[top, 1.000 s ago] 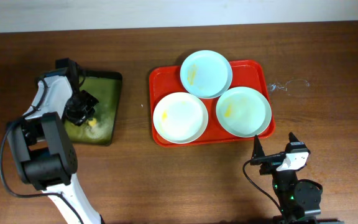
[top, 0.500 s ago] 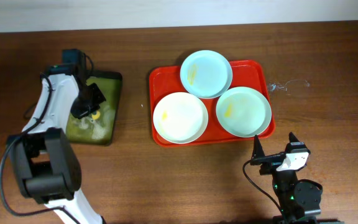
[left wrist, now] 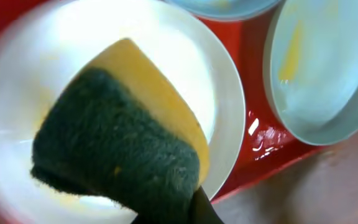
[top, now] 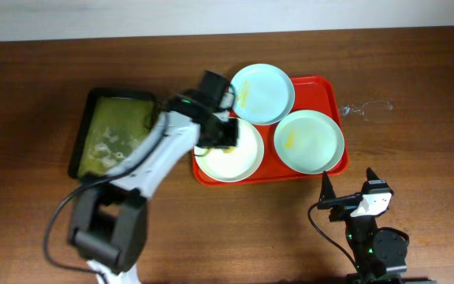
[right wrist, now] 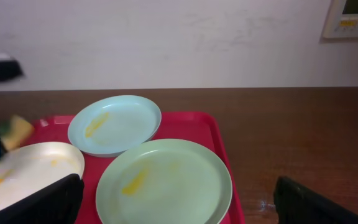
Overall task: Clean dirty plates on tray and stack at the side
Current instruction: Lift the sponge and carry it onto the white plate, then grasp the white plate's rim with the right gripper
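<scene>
In the overhead view, the red tray [top: 331,88] lies right of centre on the wooden surface [top: 416,71] and carries three plates. The cream plate [top: 239,156] is at lower left, the mint plate [top: 314,142] at lower right, and the pale blue-green plate [top: 265,93] at the top, reaching past the tray's upper rim. The left gripper [top: 219,132] hangs over the cream plate's upper left part. A dark tray [top: 113,138] with a greenish inside sits at the left. The right gripper [top: 345,197] is parked at lower right, off the tray, its fingers apart and empty.

In the left wrist view, the fingers are clamped on a sponge [left wrist: 123,137], yellow with a dark green scouring side, just above the cream plate. I cannot tell whether it touches. A faint yellow mark sits by the plate's left rim. To wipe well, bring the sponge down flat and sweep across that mark. Keep the pressure light, so the plate does not slide into its neighbours or ride up the tray's rim.

In the right wrist view, its own fingers stand wide at the lower corners. Yellow smears show on all three plates, so each looks to need a pass before stacking.
</scene>
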